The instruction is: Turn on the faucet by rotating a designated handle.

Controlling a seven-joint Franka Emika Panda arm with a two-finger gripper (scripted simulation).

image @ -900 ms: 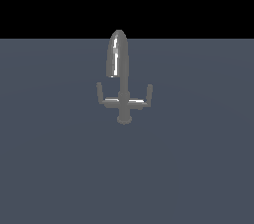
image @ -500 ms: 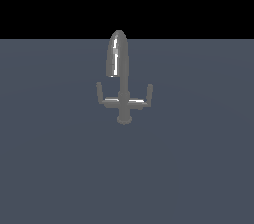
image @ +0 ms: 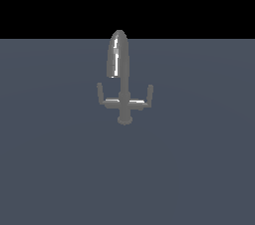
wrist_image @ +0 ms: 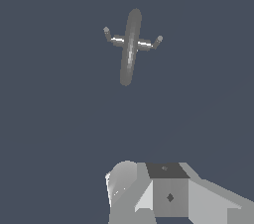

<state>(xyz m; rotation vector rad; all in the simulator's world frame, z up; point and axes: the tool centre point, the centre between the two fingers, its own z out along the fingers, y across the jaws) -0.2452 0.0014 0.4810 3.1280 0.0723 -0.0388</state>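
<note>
Faucet alone on the floor, our gripper well apart from it.

We see the faucet upright on the grey floor, its handle untouched; of our gripper only the body shows, so we cannot tell its jaw state.

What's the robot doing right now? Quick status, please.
Gripper off the faucet, fingers unclear. Handle untouched. Nothing in between.

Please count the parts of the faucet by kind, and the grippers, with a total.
Arched spout: 1
Upright stem: 1
Side arms: 2, the handle and the other arm
Gripper: 1, seen only in the wrist view, far from the faucet
Total: 5
</note>
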